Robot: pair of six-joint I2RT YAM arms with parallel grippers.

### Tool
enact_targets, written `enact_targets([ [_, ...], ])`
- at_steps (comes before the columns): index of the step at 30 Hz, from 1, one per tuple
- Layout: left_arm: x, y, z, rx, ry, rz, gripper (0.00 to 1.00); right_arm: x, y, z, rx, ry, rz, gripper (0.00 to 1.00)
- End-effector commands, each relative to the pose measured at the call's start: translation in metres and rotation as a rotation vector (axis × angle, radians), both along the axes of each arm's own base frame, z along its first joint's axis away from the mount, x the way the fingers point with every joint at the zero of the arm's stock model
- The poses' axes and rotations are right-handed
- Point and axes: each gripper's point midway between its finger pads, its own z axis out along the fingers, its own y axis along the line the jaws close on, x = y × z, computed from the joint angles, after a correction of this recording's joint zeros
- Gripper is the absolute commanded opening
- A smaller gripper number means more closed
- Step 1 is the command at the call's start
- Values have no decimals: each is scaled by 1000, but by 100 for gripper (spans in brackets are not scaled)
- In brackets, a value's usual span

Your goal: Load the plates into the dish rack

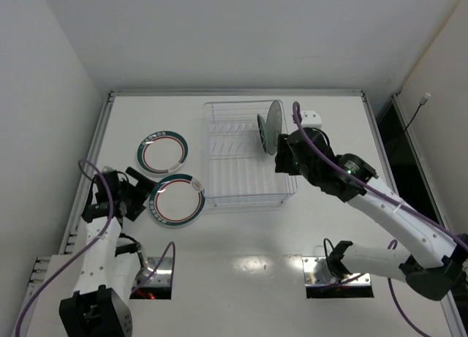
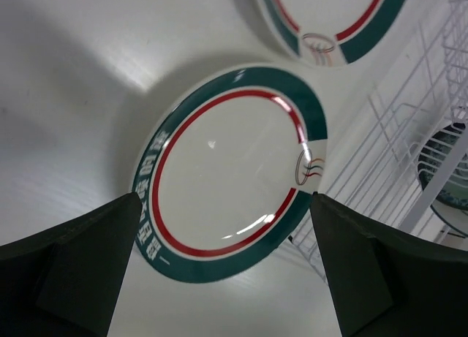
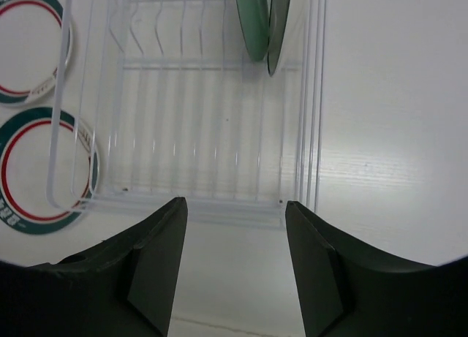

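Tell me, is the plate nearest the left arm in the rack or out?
Out: the green-rimmed plate lies flat on the table beside the dish rack.

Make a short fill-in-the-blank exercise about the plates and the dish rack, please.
1. ____ plates stand upright in the dish rack.
2. The two green-rimmed plates lie flat on the ____, outside the rack.
3. The left gripper is ____ and grips nothing.
Missing words: two; table; open.
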Motion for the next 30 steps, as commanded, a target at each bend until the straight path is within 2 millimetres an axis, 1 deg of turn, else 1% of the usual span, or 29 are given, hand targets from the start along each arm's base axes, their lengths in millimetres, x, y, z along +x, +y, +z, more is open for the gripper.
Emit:
enact_targets([
  [1, -7, -14, -2, -181, 18, 78, 100, -10, 2, 1, 77, -8, 36, 54],
  [2, -9, -15, -3, -191, 33, 86, 100, -14, -1, 0, 74, -6, 36, 54],
  [3, -14, -14, -10, -204, 61, 117, 100, -15, -3, 3, 84, -16, 37, 54],
  [4, -18, -15, -14, -213, 75, 126, 100, -18, -11, 6, 75, -25, 20, 55],
  [5, -20, -16, -15, -222, 86, 133, 100, -20, -12, 5, 68, -19, 19, 55],
  [6, -24, -18, -24, -243, 113, 153, 100, -20, -15, 9, 74, -32, 12, 57],
  [7, -28, -18, -29, -247, 134, 169, 100, -21, -16, 7, 68, -26, 12, 57],
  [8, -30, -19, -34, -256, 147, 178, 100, -22, -17, 14, 81, -40, 12, 57],
  [9, -35, -18, -39, -253, 169, 186, 100, -22, -17, 14, 81, -40, 12, 57],
  [13, -46, -10, -53, -198, 219, 213, 100, -22, -17, 17, 80, -49, 17, 57],
  [15, -49, -9, -57, -187, 229, 212, 100, -22, -17, 17, 80, -49, 17, 57],
  [16, -46, -9, -56, -184, 216, 211, 100, -22, -17, 17, 80, -49, 17, 57],
  [17, -45, -10, -58, -191, 207, 204, 100, -22, -15, 21, 90, -51, 25, 57],
  [19, -47, -18, -68, -232, 230, 179, 100, -23, -16, 19, 84, -45, 25, 57],
  [21, -48, -24, -80, -257, 231, 161, 96, -23, -16, 23, 90, -51, 25, 57],
  [23, -50, -29, -89, -282, 245, 147, 86, -24, -17, 25, 97, -58, 25, 58],
  [25, -50, -31, -97, -295, 238, 147, 77, -25, -18, 27, 95, -56, 25, 58],
  [27, -49, -30, -99, -294, 234, 146, 74, -28, -20, 26, 91, -42, 20, 58],
  [28, -48, -31, -101, -299, 224, 140, 71, -28, -23, 33, 100, -60, 13, 60],
  [29, -48, -31, -103, -298, 219, 139, 58, -28, -23, 33, 100, -60, 13, 61],
  [30, -47, -33, -103, -301, 215, 121, 51, -28, -26, 35, 106, -67, 4, 61],
])
